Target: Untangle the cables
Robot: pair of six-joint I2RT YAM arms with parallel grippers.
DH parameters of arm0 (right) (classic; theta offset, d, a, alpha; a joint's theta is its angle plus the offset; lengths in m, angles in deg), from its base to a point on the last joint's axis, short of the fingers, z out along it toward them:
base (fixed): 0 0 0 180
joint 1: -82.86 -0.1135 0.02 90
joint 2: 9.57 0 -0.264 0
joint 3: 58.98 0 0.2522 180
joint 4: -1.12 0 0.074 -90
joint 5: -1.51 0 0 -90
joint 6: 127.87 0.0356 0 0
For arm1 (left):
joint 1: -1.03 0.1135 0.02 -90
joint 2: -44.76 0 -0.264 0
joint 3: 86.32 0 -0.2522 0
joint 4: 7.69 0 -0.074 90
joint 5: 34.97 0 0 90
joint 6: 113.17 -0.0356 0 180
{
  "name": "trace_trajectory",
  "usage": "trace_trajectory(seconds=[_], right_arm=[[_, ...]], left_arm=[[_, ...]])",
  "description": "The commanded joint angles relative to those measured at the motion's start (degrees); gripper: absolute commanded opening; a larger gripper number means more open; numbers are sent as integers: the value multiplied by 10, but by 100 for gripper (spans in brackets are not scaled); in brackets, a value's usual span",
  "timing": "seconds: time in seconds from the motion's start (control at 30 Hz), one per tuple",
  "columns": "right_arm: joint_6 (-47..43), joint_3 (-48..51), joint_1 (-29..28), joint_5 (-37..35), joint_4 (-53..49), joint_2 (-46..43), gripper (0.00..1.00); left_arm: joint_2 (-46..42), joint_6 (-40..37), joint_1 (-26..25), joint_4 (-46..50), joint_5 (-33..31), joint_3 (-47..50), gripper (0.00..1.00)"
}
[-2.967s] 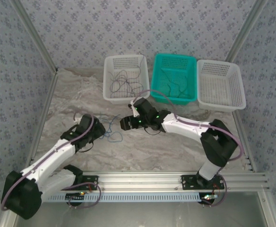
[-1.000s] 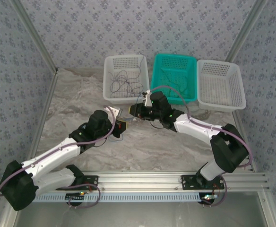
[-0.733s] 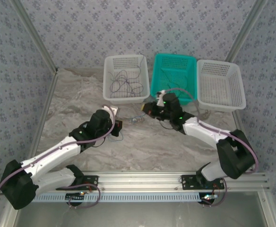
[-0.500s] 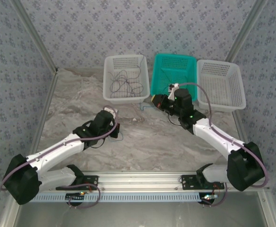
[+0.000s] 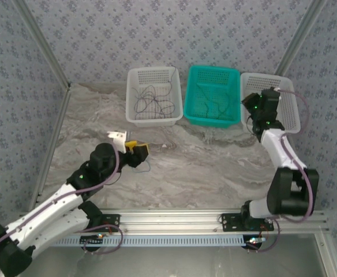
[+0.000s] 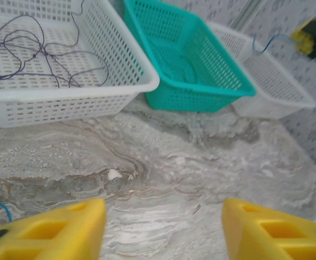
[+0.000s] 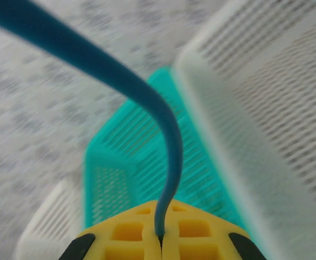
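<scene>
My right gripper (image 7: 160, 238) is clamped shut on a blue cable (image 7: 120, 76). In its wrist view the cable rises from between the yellow fingers and curves away to the upper left. The top view puts this gripper (image 5: 255, 107) high over the left rim of the right white basket (image 5: 292, 109), but there the cable is too fine for me to see. The left wrist view fills that in: the same gripper (image 6: 309, 40) sits at the far right with the blue cable (image 6: 271, 38) hanging from it over that basket (image 6: 277, 92).

My left gripper (image 6: 163, 227) (image 5: 138, 149) stands open with nothing between its fingers, above bare table (image 5: 203, 167), near and a little left of the baskets. Its camera picks up a short blue strand (image 6: 1, 206) lying on the table at the left edge.

Dark cables (image 5: 151, 101) lie looped inside the left white basket (image 5: 131, 92), sharper in the left wrist view (image 6: 39, 59). From above, thin cables (image 5: 212, 107) lie in the teal basket (image 5: 233, 92).
</scene>
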Motion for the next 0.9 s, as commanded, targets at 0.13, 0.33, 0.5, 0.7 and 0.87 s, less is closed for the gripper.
trace_trajectory(seconds=[0.13,0.33,0.5,0.7,0.87], right_arm=[[-23,-159,75,-33,-117,158,0],[82,-197,98,15,-195,170,73],[87,-205,99,32,-241,139,100],[17,-159,48,70,-227,44,100],[-87,-120,-60,46,-239,-72,99]], left_arm=[[-113,52,0,96,-76,28,77],[-120,91,11,140,-109,34,81],[-70,97,27,153,-94,13,81],[0,116,54,151,-94,-5,76],[55,154,114,154,-69,-16,73]])
